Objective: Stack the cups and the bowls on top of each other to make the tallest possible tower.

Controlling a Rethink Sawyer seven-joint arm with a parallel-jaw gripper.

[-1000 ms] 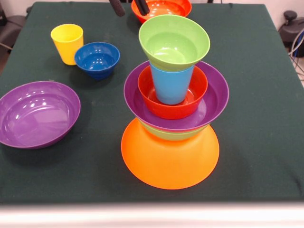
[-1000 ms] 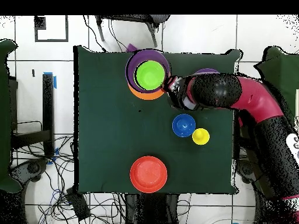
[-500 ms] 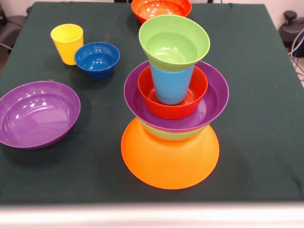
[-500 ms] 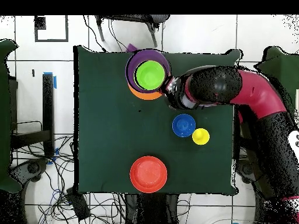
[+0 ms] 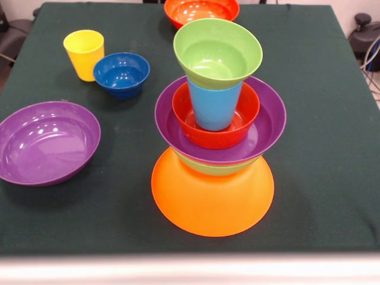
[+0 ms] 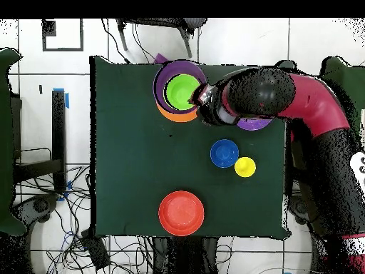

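Observation:
The tower [image 5: 212,199] stands on a big upturned orange bowl. On it sit a green bowl [image 5: 214,168], a purple bowl [image 5: 268,122], a red-orange bowl [image 5: 247,116], the light blue cup [image 5: 214,107] and a green bowl [image 5: 217,53] on top. Loose on the table are the yellow cup [image 5: 84,53], a small dark blue bowl [image 5: 122,74], a purple bowl [image 5: 46,142] and a red-orange bowl [image 5: 202,10]. The front view shows no gripper. In the overhead view the gripper [image 6: 205,105] hangs over the tower's right rim.
A dark green cloth covers the table [image 5: 320,178], with a pale strip along its near edge. In the overhead view the red and black arm [image 6: 314,114] reaches in from the right. The blue bowl [image 6: 224,153], yellow cup [image 6: 245,167] and red-orange bowl [image 6: 181,212] lie apart from it.
The gripper tips left the top edge of the front view. In the overhead view the arm's end rose up the picture, closer to the tower's rim. No cup or bowl moved.

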